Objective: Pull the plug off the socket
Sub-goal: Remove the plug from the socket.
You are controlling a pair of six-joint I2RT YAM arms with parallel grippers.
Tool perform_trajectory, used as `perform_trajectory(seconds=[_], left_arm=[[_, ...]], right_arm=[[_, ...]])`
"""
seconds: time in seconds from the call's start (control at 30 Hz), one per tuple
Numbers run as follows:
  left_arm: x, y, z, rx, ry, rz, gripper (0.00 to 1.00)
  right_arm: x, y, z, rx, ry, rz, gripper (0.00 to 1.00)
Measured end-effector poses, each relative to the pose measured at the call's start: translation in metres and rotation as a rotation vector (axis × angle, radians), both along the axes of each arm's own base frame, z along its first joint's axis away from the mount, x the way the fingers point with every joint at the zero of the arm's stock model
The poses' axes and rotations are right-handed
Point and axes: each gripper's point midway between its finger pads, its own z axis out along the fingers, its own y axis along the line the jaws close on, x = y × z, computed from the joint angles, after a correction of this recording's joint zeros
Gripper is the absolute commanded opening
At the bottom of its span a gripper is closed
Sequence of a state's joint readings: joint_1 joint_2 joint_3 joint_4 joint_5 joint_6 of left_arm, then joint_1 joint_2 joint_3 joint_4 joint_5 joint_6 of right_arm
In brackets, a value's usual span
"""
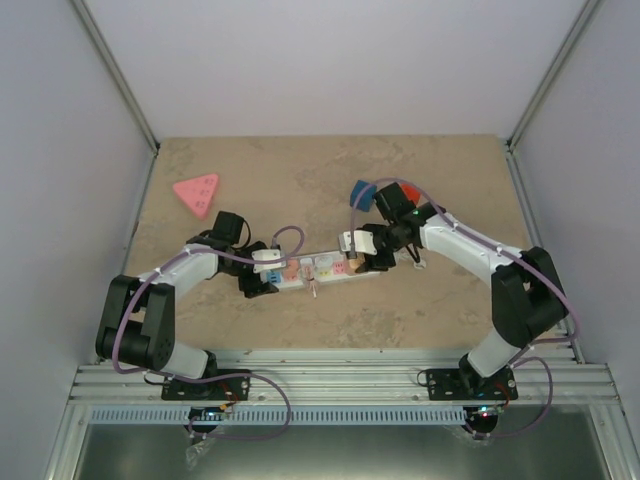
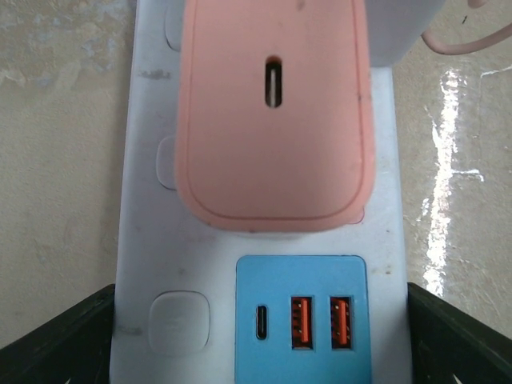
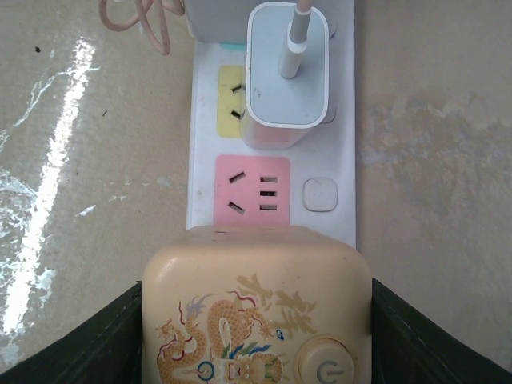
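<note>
The socket (image 1: 318, 268) is a long white strip lying mid-table with several plugs in it. My left gripper (image 1: 262, 272) is clamped across its left end: in the left wrist view the black fingers (image 2: 56, 340) press both sides of the strip (image 2: 148, 240) beside the blue USB panel (image 2: 302, 316), just below a pink plug (image 2: 272, 120). My right gripper (image 1: 362, 250) is shut on a cream plug (image 3: 256, 320) with a dragon print, over the strip's right end. Whether its pins are still seated is hidden. A white charger (image 3: 286, 76) sits beyond the pink outlet (image 3: 251, 192).
A pink triangular block (image 1: 198, 193) lies at the back left. A blue object (image 1: 362, 192) and a red one (image 1: 408, 192) sit behind the right arm. A thin pink cable (image 1: 290, 238) loops off the strip. Walls close in the table on three sides.
</note>
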State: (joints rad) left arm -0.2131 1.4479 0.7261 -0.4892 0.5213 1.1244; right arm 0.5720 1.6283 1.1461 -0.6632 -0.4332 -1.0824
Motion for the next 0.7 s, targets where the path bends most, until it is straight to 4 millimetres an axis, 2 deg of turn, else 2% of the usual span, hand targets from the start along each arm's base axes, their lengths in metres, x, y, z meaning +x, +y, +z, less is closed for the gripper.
perform_trajectory(seconds=[0.3,0.7], left_arm=[[-0.0022,0.0015,-0.0016,0.009,0.012,0.003,0.0],[0.0009,0.0013,-0.0004,0.004,0.0,0.007,0.0]], right_arm=[[0.0011,0.002,-0.0026,-0.022,0.042,0.013,0.26],[-0.0005,0.0001,0.0012,-0.012,-0.086,-0.002,0.26]])
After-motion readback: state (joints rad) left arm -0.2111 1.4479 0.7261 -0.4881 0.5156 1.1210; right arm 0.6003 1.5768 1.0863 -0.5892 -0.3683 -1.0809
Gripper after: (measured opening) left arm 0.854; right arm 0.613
